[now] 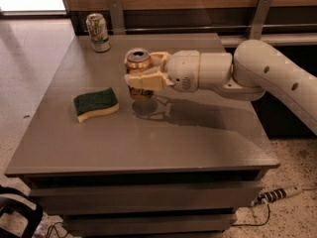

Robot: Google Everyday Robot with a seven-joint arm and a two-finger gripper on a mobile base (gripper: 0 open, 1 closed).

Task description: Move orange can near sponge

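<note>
As I read it from the camera view, the end effector point(132, 71) is clamped on the orange can point(138, 59), one tan finger point(143, 80) across the front of the can and the other behind it. The can is upright at mid-desk, toward the back, its silver top showing. Its base looks just clear of the desk point(163, 143), with a shadow under it.

The sponge point(95, 103) lies flat to the can's left and slightly nearer the front edge, green side up. It is near the can but not touching it, and a strip of bare desk lies between them.

The white and green can point(98, 32) stands upright at the back left corner, well apart from both. The arm point(257, 76) reaches in from the right, over the desk. A power strip point(277, 194) lies on the floor at lower right.
</note>
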